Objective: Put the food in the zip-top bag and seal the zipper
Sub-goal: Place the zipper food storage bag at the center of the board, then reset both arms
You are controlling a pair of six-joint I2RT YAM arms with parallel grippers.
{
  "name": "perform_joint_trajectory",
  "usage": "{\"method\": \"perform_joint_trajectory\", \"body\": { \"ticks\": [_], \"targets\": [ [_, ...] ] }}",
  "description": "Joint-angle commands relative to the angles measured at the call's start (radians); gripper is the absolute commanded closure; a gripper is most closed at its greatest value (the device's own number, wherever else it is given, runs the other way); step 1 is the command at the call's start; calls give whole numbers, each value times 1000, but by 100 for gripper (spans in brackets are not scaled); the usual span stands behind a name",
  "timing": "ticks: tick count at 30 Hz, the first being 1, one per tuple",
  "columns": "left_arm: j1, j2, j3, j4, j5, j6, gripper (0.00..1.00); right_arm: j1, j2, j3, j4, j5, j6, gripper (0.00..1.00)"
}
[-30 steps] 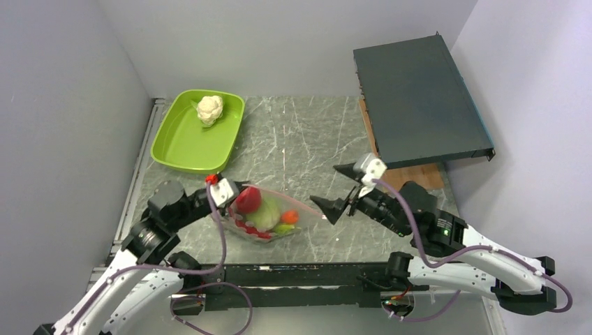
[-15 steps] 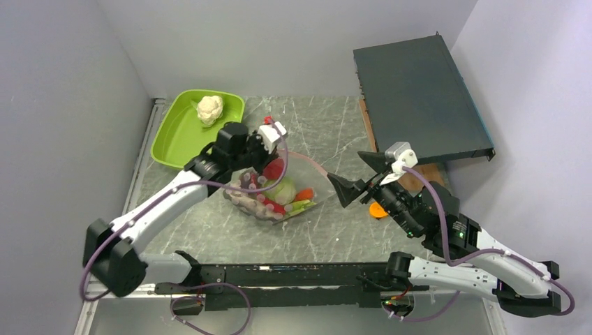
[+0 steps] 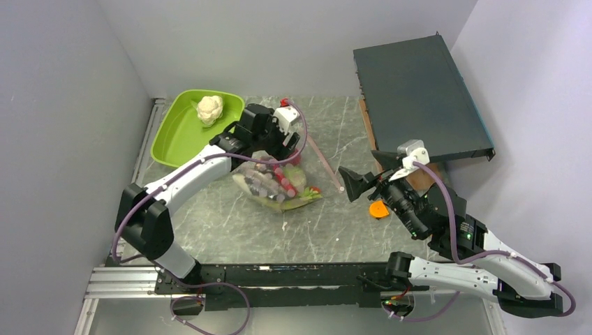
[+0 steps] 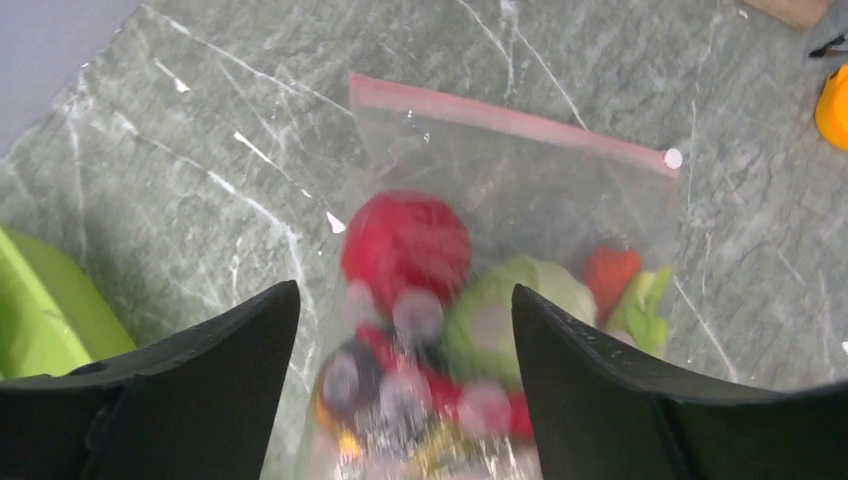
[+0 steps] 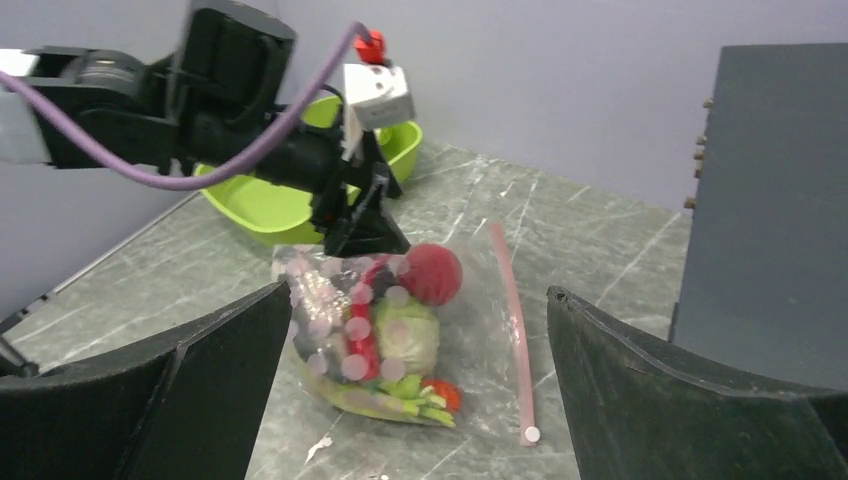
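Hovering the released left hand (image 4: 405, 300) just above the zip-top bag (image 4: 520, 175) of food (image 4: 405, 245) on the surface (image 3: 230, 216); holding the right hand (image 5: 420, 292) released too, apart from the zipper (image 4: 510, 122).

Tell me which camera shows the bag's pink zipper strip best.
Left wrist: the zipper strip runs close and unobstructed, end to end. The right wrist view shows it whole too, but foreshortened. The top view gives only a thin, small line.

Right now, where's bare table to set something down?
Free: near strip between zip-top bag and base rail; back patch between green tray and dark box. Crowded: around the bag, with left end effector, right end effector, zipper, orange disc.
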Motion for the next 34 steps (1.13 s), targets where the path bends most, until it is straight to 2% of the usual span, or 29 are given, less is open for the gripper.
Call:
{"method": "perform_joint_trajectory", "body": {
  "ticks": [1,5,8,12,16,20,24,30,34],
  "targets": [
    [-1,-148,51,-26,-93,-29,9,1,5,43,-13,137,19,0],
    [-1,-310,60,-80,-153,-86,1,1,23,73,-17,212,7,0],
    [0,-437,80,-115,-172,-135,0,-1,45,104,1,276,-10,0],
    [-1,-582,114,-143,-237,-159,0,-1,78,149,59,309,-111,0],
    [0,-734,105,-95,-328,-193,0,0,105,222,107,334,-193,0],
    [0,-883,31,42,-432,-264,0,0,131,299,135,350,-257,0],
    [0,-951,43,39,-526,-297,0,0,132,310,192,346,-328,0],
    [0,-992,72,-35,-633,-339,0,-1,120,302,217,332,-335,0],
    [-1,-1020,69,-65,-616,-380,0,0,158,311,183,403,-322,0]
  ]
}}
